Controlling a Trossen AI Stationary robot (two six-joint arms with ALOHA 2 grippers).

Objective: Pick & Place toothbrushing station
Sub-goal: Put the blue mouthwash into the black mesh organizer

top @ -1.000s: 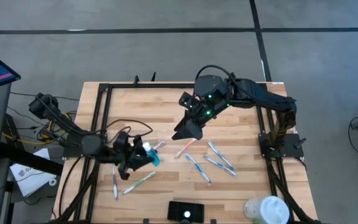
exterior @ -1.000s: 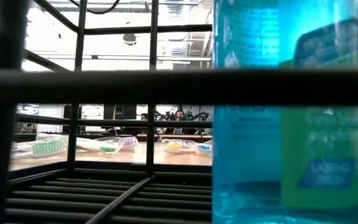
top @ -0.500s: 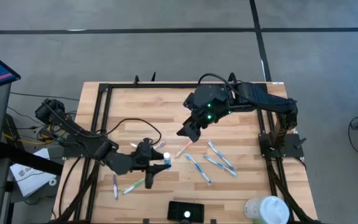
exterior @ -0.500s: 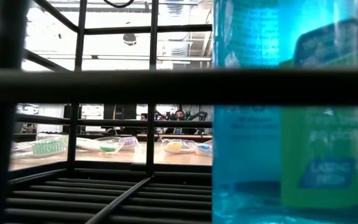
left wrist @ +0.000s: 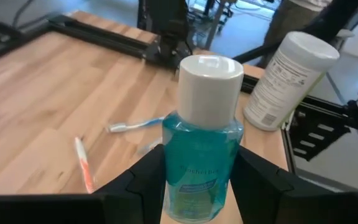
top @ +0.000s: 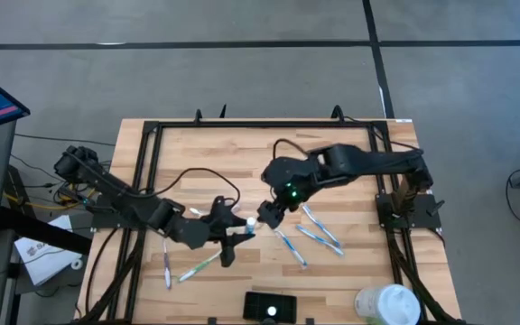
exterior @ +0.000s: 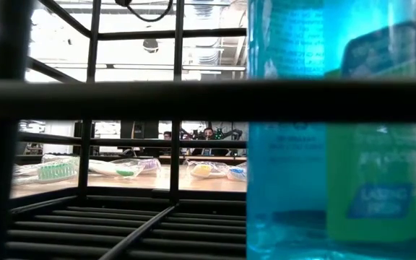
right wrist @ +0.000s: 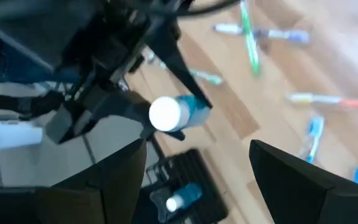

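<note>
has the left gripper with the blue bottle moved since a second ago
Yes. In the high view the left gripper, shut on the blue bottle, has moved rightward across the table, closer to the right gripper.

The high view looks straight down on the whole surface (top: 332, 153) from well above. The low view sits at surface height inside the black station (top: 270, 306), facing level across to the room, with a blue bottle (exterior: 338, 130) filling its near right. The left wrist view looks close at another bottle (left wrist: 202, 137) held in its fingers. The right wrist view sees that bottle (right wrist: 173, 113) from farther off.
</note>
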